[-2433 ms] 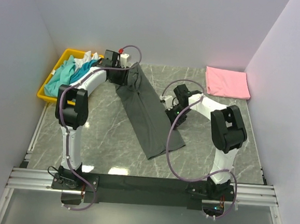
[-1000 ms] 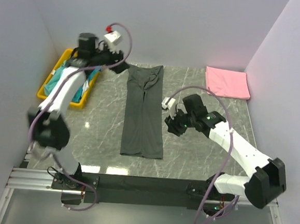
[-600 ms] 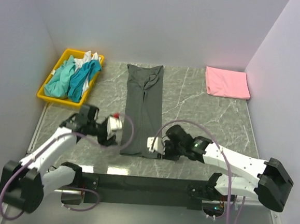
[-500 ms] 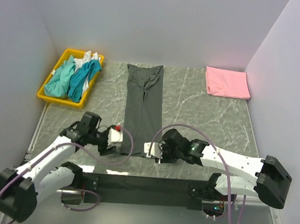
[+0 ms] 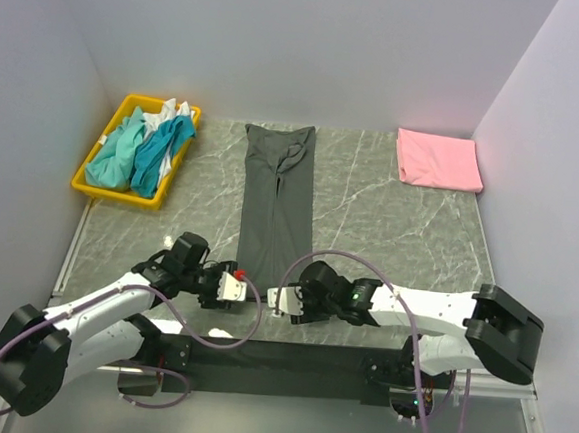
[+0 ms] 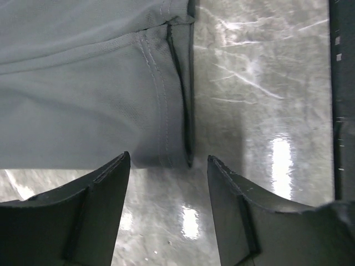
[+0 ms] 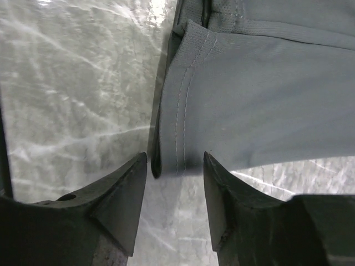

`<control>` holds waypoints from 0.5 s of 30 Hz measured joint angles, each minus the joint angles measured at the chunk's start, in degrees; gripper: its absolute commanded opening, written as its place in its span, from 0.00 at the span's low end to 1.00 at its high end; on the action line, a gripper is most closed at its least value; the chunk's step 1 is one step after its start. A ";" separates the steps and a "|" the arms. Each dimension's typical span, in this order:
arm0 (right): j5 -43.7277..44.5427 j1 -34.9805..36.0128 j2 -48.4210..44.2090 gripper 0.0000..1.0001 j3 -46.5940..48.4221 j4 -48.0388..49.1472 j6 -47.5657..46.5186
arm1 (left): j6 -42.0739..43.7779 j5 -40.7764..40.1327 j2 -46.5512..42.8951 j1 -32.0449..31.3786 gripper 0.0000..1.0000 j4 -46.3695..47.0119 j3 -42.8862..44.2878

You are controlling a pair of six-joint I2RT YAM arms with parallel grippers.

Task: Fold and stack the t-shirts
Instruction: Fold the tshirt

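Lying along the desk (image 5: 399, 225) from 12 to 6 o'clock, the charcoal t-shirt (image 5: 278, 211) has its near hem between both arms: left gripper (image 6: 167, 160) spread at its 7 o'clock corner, right gripper (image 7: 175, 158) spread at 5 o'clock, neither pinching

The left arm (image 5: 113, 298) and right arm (image 5: 433, 306) share glossy white links and chunky black joint housings. Mauve cables (image 5: 342, 254) loop along each; a red plug (image 5: 237, 270) ends the left one. The left tool (image 6: 167, 160) and right tool (image 7: 173, 158) have matte black wedge-shaped fingers (image 6: 83, 221).
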 measured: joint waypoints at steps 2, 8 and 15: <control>0.63 0.11 1.79 0.56 0.00 1.18 -0.09 | 0.74 -0.37 1.29 -0.24 0.61 0.98 0.00; 1.53 0.33 2.67 0.52 0.09 3.19 -0.81 | 2.75 -1.27 3.30 -0.48 0.53 1.57 0.00; 1.81 0.74 3.13 0.22 -1.49 5.55 -1.81 | 3.69 -2.32 4.17 -1.29 0.39 2.58 -0.04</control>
